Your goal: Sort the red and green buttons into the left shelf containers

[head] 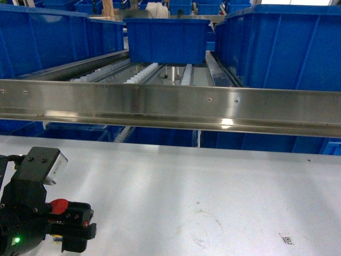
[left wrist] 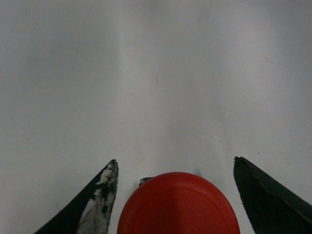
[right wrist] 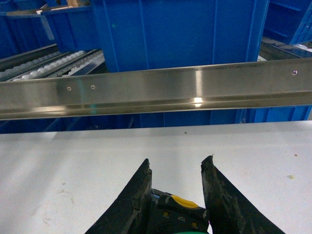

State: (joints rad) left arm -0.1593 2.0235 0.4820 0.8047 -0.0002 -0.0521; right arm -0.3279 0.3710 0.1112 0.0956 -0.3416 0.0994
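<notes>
One red mushroom-cap push-button (left wrist: 178, 204) counted, sitting between the fingers of the left gripper (left wrist: 175, 195) low over the white table (head: 213, 181); wrist view shows both black fingers standing clear of the cap sides with gaps, so jaws apart around it, not yet clamped. Head view puts that gripper at bottom-left corner, red cap (head: 59, 206) showing in the black hardware. One second button, black body with a yellow part and a sliver of green at the frame edge (right wrist: 178, 214), sits between the right gripper (right wrist: 176, 195) fingers; fingers look close against it but contact is cut off by the frame, cannot tell if gripped. Step in hand, by my read: secure the red button. Do it well by centring the cap between the fingers, gripping the body below the wide cap rather than the smooth dome, then lifting clear of the steel rail (head: 170, 106) before heading to the big blue plastic bins (head: 48, 40) along the far side. Bins not clearly countable in head view: about three large ones in front, more behind, unclear count.
</notes>
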